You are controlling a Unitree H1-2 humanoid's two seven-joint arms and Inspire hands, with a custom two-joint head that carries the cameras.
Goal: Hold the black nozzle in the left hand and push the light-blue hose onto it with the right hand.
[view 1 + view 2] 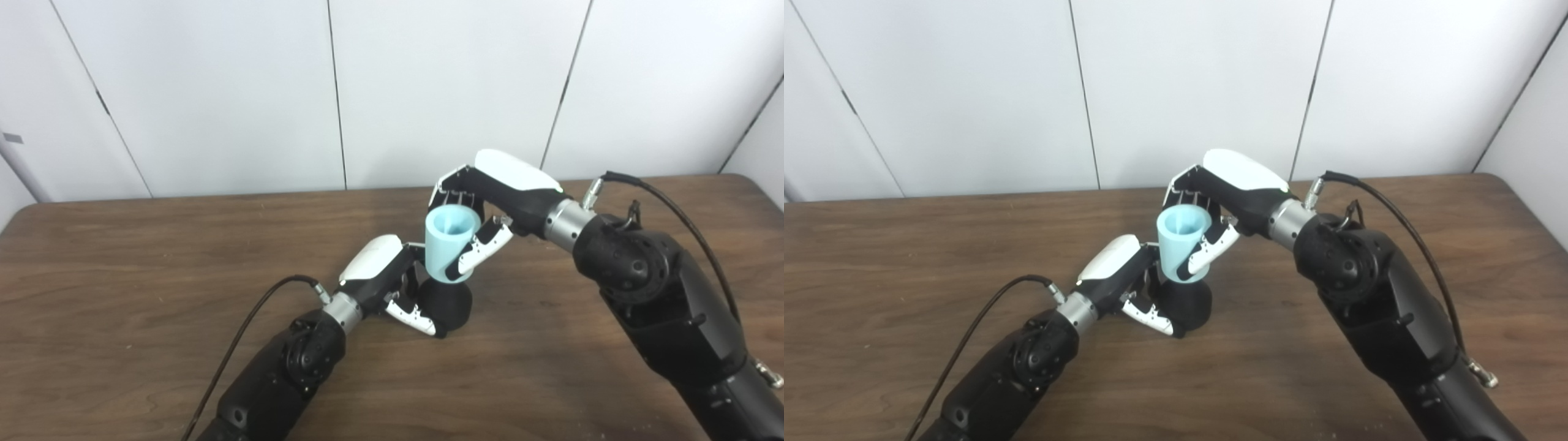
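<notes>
I see the left robot hand (392, 278) low over the dark brown wood-grain counter (122, 275), its fingers (416, 317) wrapped around the rounded matte black nozzle (450, 306), gripping it near the counter's middle. I cannot tell whether the nozzle's base touches the counter or sits just above it. The right robot hand (490, 202) comes in from above and behind, closed around the short light-blue cylindrical hose piece (450, 245); its thumb crosses the front of the hose and the other fingers lie behind it. The hose stands tilted slightly, open end up toward my cameras, lower end meeting the top of the black nozzle. How far it is seated I cannot tell, since the joint is partly hidden by fingers. Black cables (245, 331) run along both forearms. White wall panels (214, 92) stand behind the counter.
</notes>
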